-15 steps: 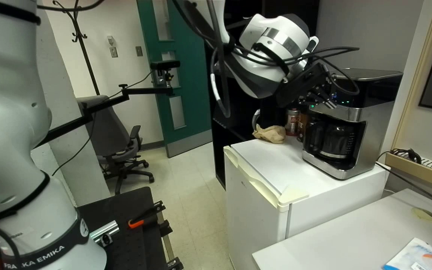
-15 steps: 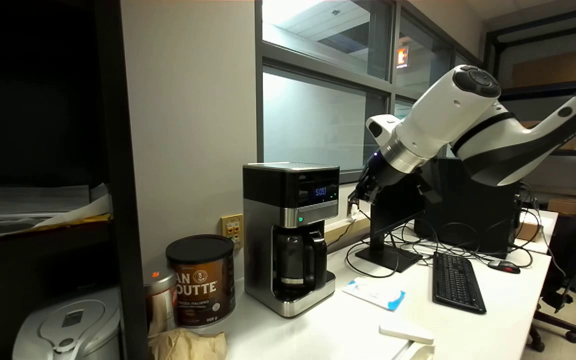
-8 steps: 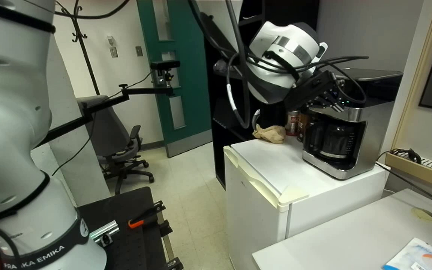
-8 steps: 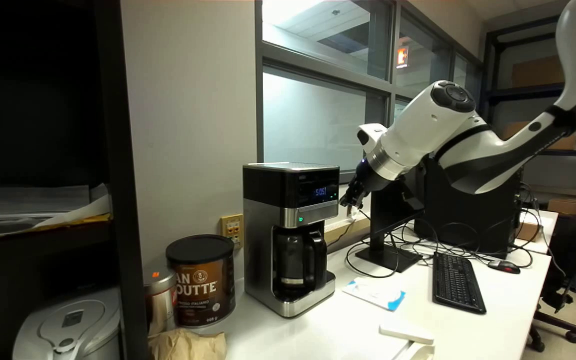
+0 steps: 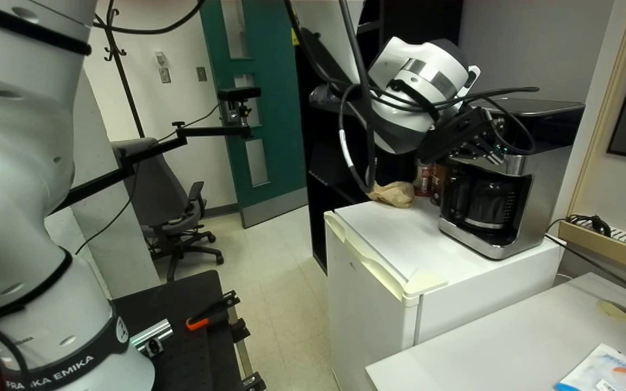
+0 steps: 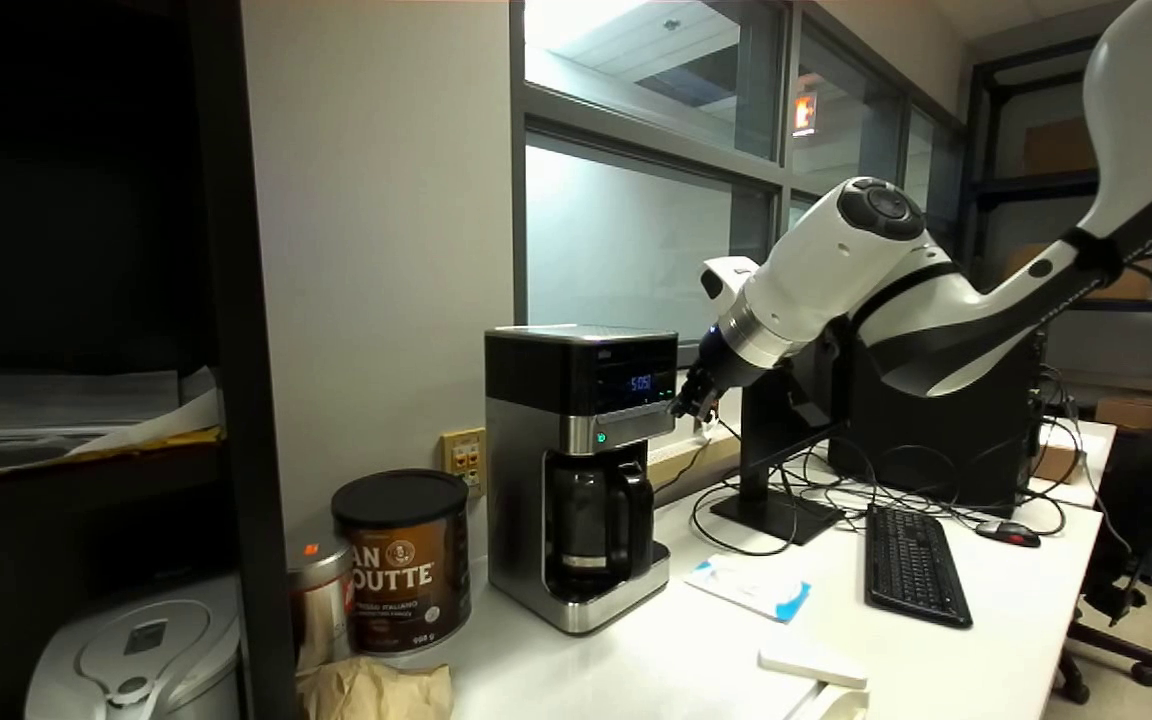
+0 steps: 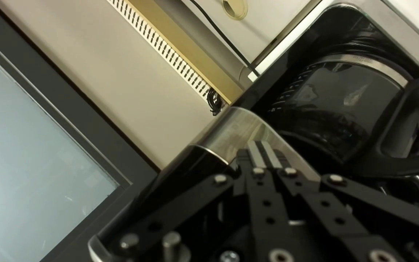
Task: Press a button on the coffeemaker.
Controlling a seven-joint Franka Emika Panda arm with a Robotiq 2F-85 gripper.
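The coffeemaker stands upright on the white fridge (image 5: 373, 315). It shows in both exterior views (image 5: 549, 190) (image 6: 516, 490), with a black upper part, silver band and dark carafe (image 6: 581, 515). A lit clock display (image 6: 640, 384) and a green-lit button (image 6: 601, 438) are on its front. My gripper (image 5: 496, 157) is at the front of the silver band, at the band's right end in an exterior view (image 6: 676, 408). In the wrist view the gripper (image 7: 264, 154) is shut and empty, its tips over the silver band (image 7: 227, 133). I cannot tell whether they touch. The buttons are hidden there.
A coffee can (image 6: 411, 570) and a paper bag (image 6: 376, 690) stand beside the coffeemaker. A black cabinet (image 5: 340, 217) is behind the fridge. A desk (image 5: 481, 347) with a packet (image 5: 606, 369) adjoins it. A monitor (image 6: 796, 415) and a keyboard (image 6: 911, 565) are on the desk.
My gripper has moved closer to the coffeemaker's front and lower, from beside the display level to the silver band. The coffeemaker has not visibly moved.
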